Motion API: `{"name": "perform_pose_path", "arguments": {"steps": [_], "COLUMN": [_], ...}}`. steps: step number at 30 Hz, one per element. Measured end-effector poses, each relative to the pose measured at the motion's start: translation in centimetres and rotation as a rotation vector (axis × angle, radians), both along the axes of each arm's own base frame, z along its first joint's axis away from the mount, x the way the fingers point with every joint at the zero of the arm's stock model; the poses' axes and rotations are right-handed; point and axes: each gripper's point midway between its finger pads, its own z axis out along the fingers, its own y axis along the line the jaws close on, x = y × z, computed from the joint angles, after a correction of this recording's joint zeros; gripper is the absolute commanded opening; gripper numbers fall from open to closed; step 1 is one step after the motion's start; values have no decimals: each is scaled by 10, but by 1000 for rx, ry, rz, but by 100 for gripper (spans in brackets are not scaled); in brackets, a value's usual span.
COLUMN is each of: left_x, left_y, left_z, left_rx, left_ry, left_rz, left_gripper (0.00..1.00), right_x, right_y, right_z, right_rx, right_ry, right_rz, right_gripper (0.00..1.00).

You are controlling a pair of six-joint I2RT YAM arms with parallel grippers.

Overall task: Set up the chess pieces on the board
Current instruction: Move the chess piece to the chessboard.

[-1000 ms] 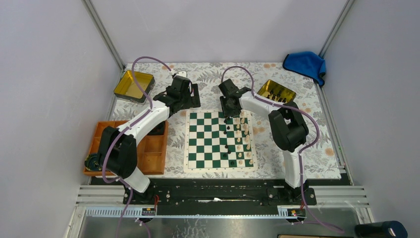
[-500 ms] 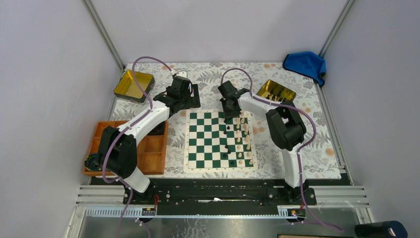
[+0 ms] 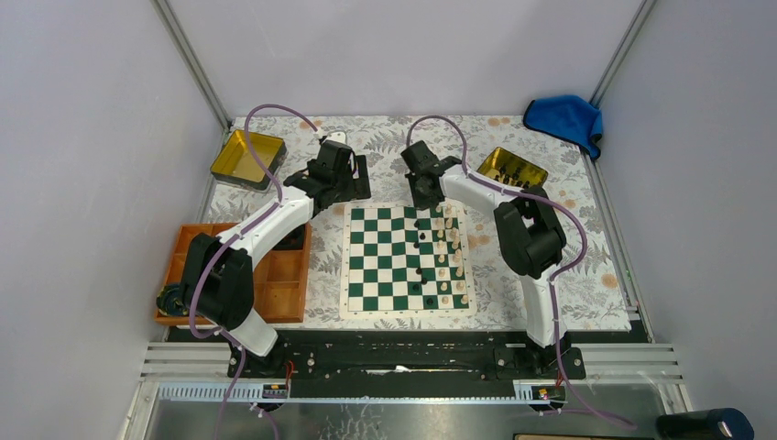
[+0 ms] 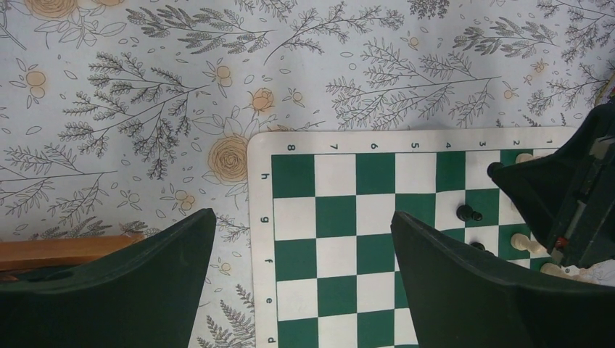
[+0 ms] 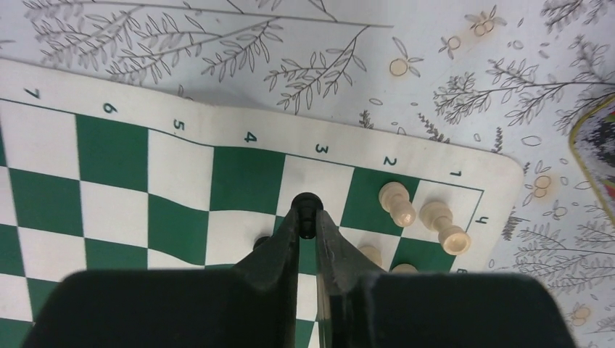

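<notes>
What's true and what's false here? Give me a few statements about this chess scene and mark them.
1. The right gripper pinches a black chess piece over the board. True.
2. The left gripper holds a cream piece. False: it is open and empty.
3. Many cream pieces stand along the board's right side. True.
4. The blue cloth lies on the board. False: it lies at the table's far right corner.
5. The orange tray sits right of the board. False: it sits left of it.

The right gripper [image 5: 309, 217] has shifted slightly toward the far edge of the board [image 5: 112, 145], and its jaws have narrowed onto a black chess piece [image 5: 308, 200].
</notes>
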Motion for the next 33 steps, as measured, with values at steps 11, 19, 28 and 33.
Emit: {"name": "perform_pose_path", "arguments": {"steps": [11,19,28,33], "left_x": [-7,-32,-60,-66], "left_y": [12,34,59,64], "left_z": [19,44,61,66], "left_rx": [9,-5,-26,-36], "left_ry": [-57,-141,-225,-247], "left_rz": [35,91,170,187], "left_gripper": [98,99,99,99], "right_x": [24,21,10,-1], "right_y": [23,70,133,142], "right_z": [35,26,18,8], "right_rx": [31,33,42,29], "right_ry": [-67,-45,-34,-5], "right_rz": [37,120,226,250], "right_gripper": [9,8,8,8]}}
